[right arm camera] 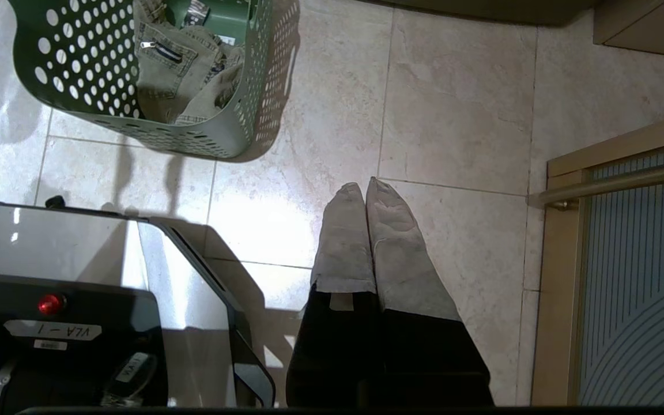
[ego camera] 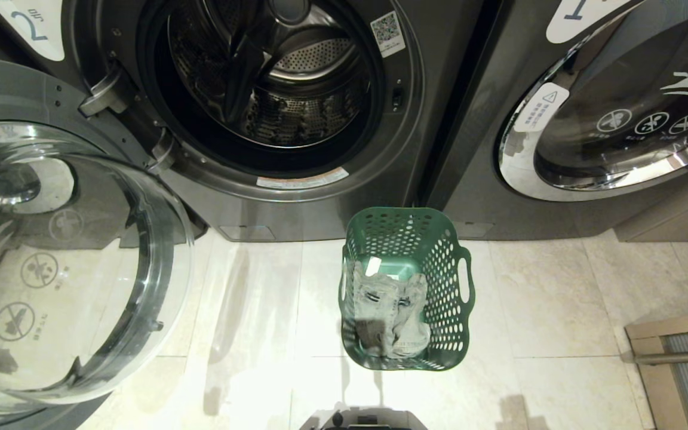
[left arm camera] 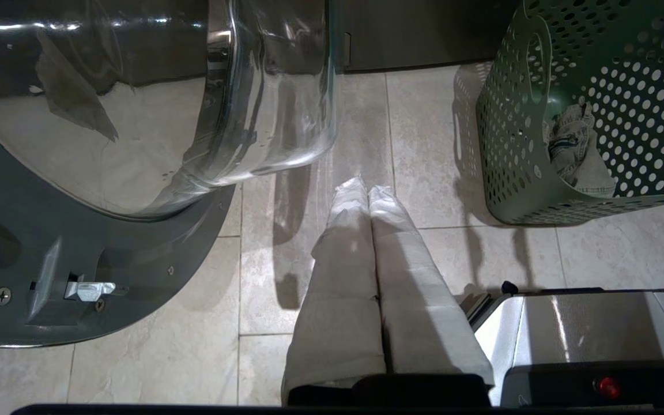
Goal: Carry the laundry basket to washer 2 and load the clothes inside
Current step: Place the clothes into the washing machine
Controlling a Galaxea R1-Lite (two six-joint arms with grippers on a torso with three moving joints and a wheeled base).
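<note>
The clothes [ego camera: 392, 313] hide part of the laundry basket [ego camera: 407, 239] floor; frame edges crop washer 2 [ego camera: 296, 197].

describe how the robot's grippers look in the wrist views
The left gripper has two long tapering fingers wrapped in pale grey-white fabric along nearly all their visible length, down to a black base. The right gripper has the same fabric only on the outer half of its fingers; below a small pale tab they are bare black. No cables or markings show on either.
</note>
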